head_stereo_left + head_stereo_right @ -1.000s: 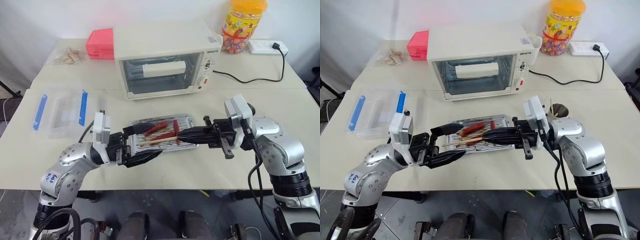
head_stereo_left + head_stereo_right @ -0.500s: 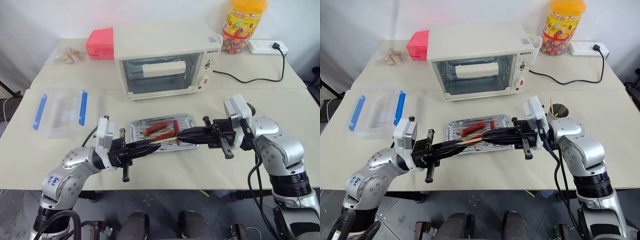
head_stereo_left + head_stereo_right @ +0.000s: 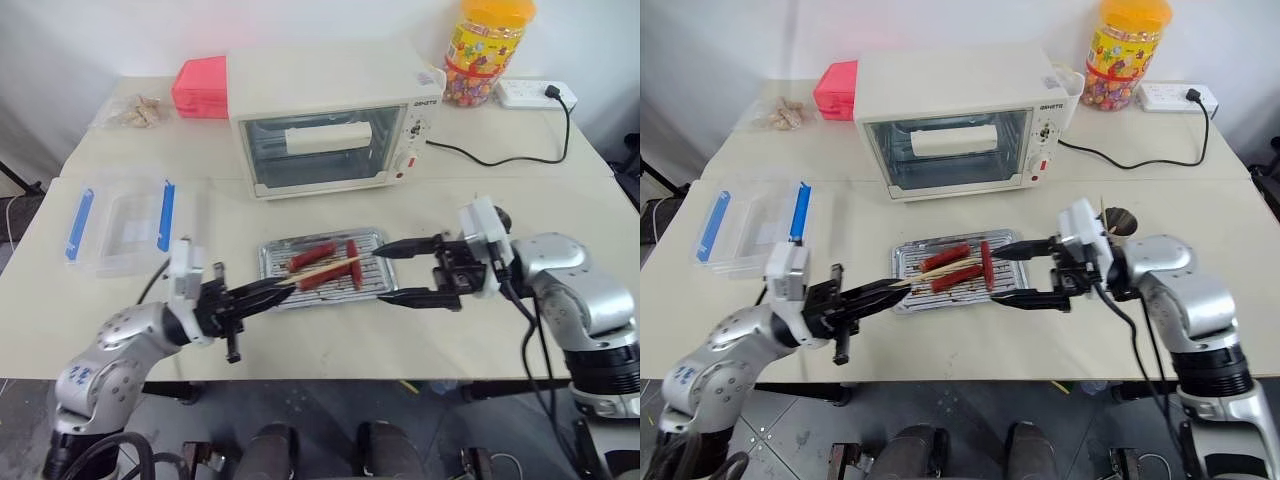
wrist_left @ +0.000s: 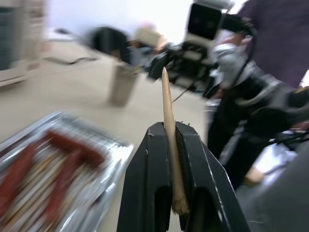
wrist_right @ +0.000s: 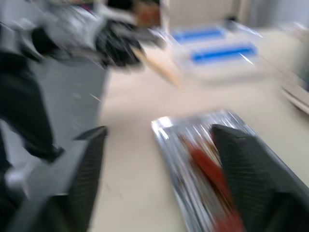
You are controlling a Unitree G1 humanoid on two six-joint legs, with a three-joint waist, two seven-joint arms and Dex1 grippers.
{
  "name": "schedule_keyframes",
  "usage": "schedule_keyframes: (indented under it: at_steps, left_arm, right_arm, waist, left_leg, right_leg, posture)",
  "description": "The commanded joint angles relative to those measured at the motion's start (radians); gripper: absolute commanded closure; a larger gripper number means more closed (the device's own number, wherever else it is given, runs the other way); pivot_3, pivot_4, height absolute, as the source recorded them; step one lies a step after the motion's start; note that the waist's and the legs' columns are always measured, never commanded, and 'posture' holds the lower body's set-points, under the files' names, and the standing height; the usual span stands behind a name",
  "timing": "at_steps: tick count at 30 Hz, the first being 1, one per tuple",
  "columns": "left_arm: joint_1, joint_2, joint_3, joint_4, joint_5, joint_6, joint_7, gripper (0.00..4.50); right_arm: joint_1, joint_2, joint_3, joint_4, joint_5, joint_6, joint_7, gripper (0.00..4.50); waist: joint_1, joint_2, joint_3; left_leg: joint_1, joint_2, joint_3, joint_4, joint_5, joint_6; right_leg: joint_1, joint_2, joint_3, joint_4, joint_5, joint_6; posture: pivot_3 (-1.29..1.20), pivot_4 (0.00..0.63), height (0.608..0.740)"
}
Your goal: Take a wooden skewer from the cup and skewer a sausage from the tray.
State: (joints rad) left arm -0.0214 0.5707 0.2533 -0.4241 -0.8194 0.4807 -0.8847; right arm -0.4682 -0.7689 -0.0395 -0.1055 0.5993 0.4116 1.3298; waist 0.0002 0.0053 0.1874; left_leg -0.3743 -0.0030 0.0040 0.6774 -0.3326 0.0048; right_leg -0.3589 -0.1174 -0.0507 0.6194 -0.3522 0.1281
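- Left eye view: thin pale wooden skewer (image 3: 322, 269) slants over shallow silvery metal tray (image 3: 372, 236), pinched in left gripper (image 3: 283, 288); right gripper (image 3: 392, 272) level, fingers wide.
- Left wrist view: black fingers (image 4: 147, 183) clamp skewer; grey-tan cup (image 4: 121, 85) beyond.

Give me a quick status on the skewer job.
Left gripper shut on wooden skewer. Right gripper open, empty. Sausages on tray. Nothing blocking.

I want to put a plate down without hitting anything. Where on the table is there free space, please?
Free: the table to the right of the cup, beyond the right arm; also the front strip between the tray and the near edge. Crowded: around the tray, where the left gripper holds the wooden skewer.
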Motion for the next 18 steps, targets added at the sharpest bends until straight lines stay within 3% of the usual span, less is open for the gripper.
schedule_keyframes:
  at_steps: [1,7,12,15,18]
  left_arm:
    - [0.085,0.002,0.129,0.008,0.071,-0.124,0.023,4.50]
    - [0.245,-0.040,0.268,0.057,0.167,-0.269,0.075,4.50]
    - [0.280,-0.068,0.271,0.045,0.175,-0.297,0.110,4.50]
    - [0.259,-0.067,0.248,0.046,0.175,-0.298,0.117,4.50]
    - [0.233,-0.062,0.231,0.047,0.174,-0.291,0.126,4.50]
  right_arm:
    - [0.069,-0.030,-0.083,0.061,-0.025,-0.073,0.000,0.06]
    - [0.199,-0.030,-0.146,0.181,-0.108,-0.245,-0.009,0.06]
    - [0.206,-0.006,-0.103,0.064,-0.116,-0.198,-0.073,0.06]
    - [0.119,-0.001,-0.013,-0.086,-0.164,0.013,-0.241,0.06]
    - [0.010,-0.064,0.156,-0.217,-0.259,0.306,-0.335,0.06]
  waist:
    - [-0.001,0.000,0.000]
    - [-0.001,0.000,0.000]
    - [-0.001,0.000,0.000]
    - [-0.002,0.000,0.000]
    - [-0.003,0.001,0.000]
  left_leg:
    - [0.000,0.000,0.000,0.000,0.000,0.000]
    - [0.001,0.001,0.001,-0.001,0.000,0.000]
    - [0.001,0.001,0.001,-0.001,0.000,0.000]
    - [0.001,0.001,0.001,-0.001,0.000,-0.001]
    - [0.001,0.001,0.002,-0.003,0.000,-0.001]
  right_leg:
    - [0.000,0.000,0.000,0.000,0.000,0.000]
    - [0.000,0.000,0.000,-0.001,0.000,0.000]
    - [0.000,-0.005,0.001,-0.004,0.000,0.000]
    - [0.000,-0.006,0.001,-0.004,0.000,0.000]
    - [-0.002,-0.007,0.001,-0.003,0.000,-0.001]
  posture:
    - [0.00,0.150,0.740]
    - [0.00,0.150,0.740]
    - [0.00,0.150,0.740]
    - [0.00,0.150,0.740]
    - [0.00,0.150,0.740]
